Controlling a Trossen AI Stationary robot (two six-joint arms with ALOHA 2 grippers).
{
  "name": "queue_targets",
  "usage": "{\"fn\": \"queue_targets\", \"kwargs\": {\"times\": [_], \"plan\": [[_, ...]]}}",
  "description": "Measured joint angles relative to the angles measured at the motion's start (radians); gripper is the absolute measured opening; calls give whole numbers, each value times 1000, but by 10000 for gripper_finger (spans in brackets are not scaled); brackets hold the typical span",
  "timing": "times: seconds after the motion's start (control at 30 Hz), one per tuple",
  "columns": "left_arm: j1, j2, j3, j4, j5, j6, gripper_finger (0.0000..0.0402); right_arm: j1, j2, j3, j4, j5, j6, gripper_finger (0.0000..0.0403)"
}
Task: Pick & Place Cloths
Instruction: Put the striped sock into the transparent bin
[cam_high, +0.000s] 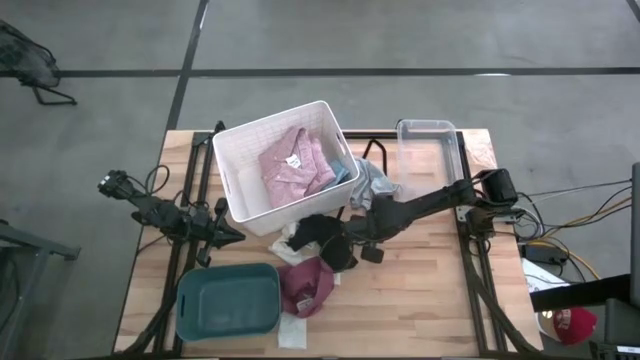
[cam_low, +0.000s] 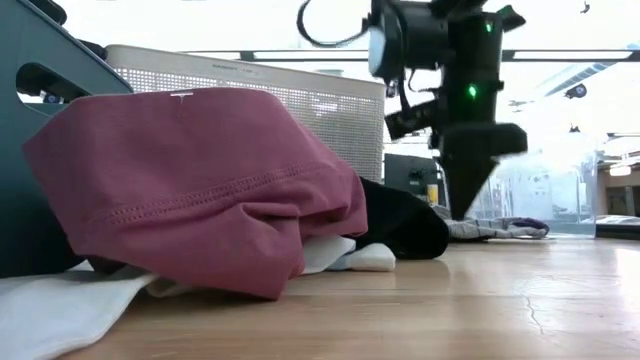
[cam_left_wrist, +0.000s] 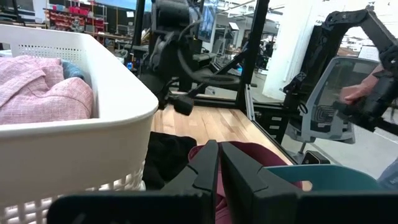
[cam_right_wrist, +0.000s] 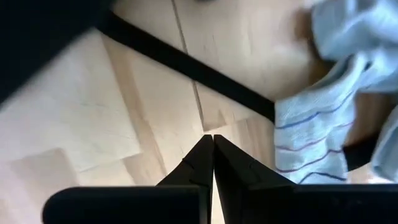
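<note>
The pink checked shirt (cam_high: 293, 165) lies in the white basket (cam_high: 232, 165), and shows in the left wrist view (cam_left_wrist: 43, 87). The blue-grey shirt (cam_high: 372, 180) lies on the table beside the basket; its striped cloth shows in the right wrist view (cam_right_wrist: 323, 124). The black piece (cam_high: 318, 235) and the maroon piece (cam_high: 305, 285) lie in front of the basket; the maroon piece (cam_low: 200, 180) rests on a cream strip (cam_low: 60, 300). My right gripper (cam_high: 362, 243) points down, shut and empty, beside the black piece (cam_low: 405, 225). My left gripper (cam_high: 238, 236) is shut and empty near the basket's near left corner.
A teal bin (cam_high: 228, 298) stands at the near left. A clear bin (cam_high: 430, 135) stands at the far right. Bare wood lies at the near right (cam_high: 420, 300). A person's hand (cam_left_wrist: 357, 93) and a chair show in the room beyond the table.
</note>
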Motion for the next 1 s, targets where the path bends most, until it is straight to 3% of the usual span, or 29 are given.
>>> {"fn": "queue_targets", "kwargs": {"times": [0.2,0.47,0.83,1.0], "plan": [[0,0,0,0,0,0,23,24,-12,76,-34,55,-14,8],[0,0,0,0,0,0,23,-7,-12,23,-45,167,-10,24],[0,0,0,0,0,0,23,-65,-12,-122,95,225,-9,182],[0,0,0,0,0,0,23,-84,-12,-158,142,230,-8,217]]}}
